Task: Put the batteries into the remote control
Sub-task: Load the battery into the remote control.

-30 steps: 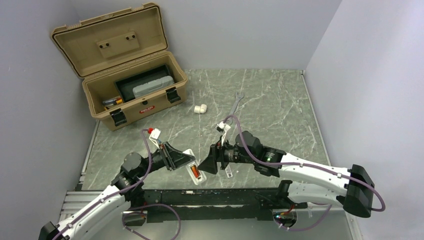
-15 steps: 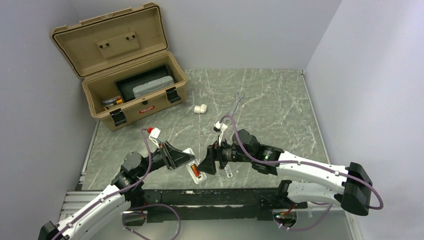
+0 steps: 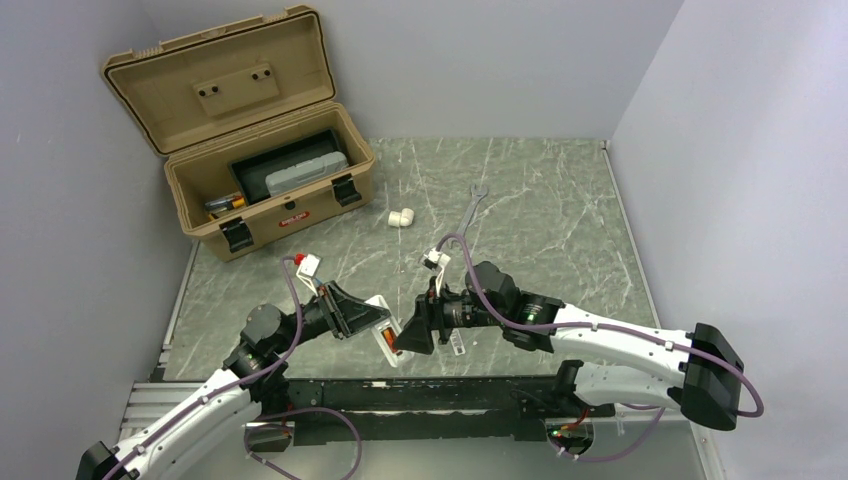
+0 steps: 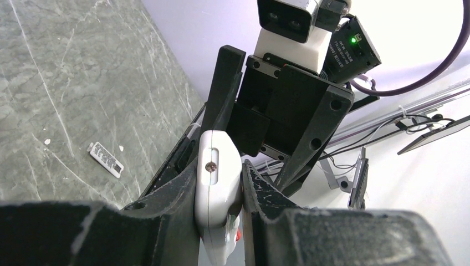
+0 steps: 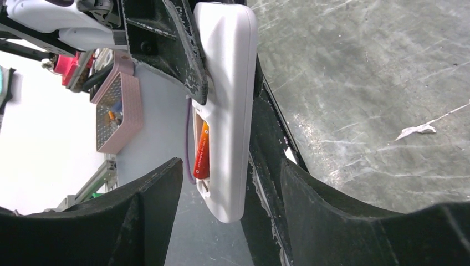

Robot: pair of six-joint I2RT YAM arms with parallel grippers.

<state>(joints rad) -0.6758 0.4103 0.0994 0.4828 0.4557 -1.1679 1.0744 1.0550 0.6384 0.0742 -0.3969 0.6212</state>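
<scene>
My left gripper (image 3: 368, 322) is shut on the white remote control (image 3: 384, 338) and holds it above the table's near edge, battery recess facing up. One orange-red battery (image 3: 388, 343) lies in the recess. In the left wrist view the remote (image 4: 218, 172) sits clamped between my fingers. My right gripper (image 3: 408, 336) is open and empty, with its fingers on either side of the remote's free end. In the right wrist view the remote (image 5: 228, 100) hangs between my spread fingers (image 5: 149, 210), with the battery (image 5: 203, 148) along its left side. No other battery shows.
An open tan toolbox (image 3: 285, 225) stands at the back left, with a grey case and an orange-black item inside. A silver wrench (image 3: 472, 210) and a white pipe elbow (image 3: 401, 216) lie mid-table. A small white label strip (image 3: 456, 345) lies under the right wrist.
My right gripper has barely moved, and its open fingers still reach around the remote's end. The left arm and the remote have stayed put.
</scene>
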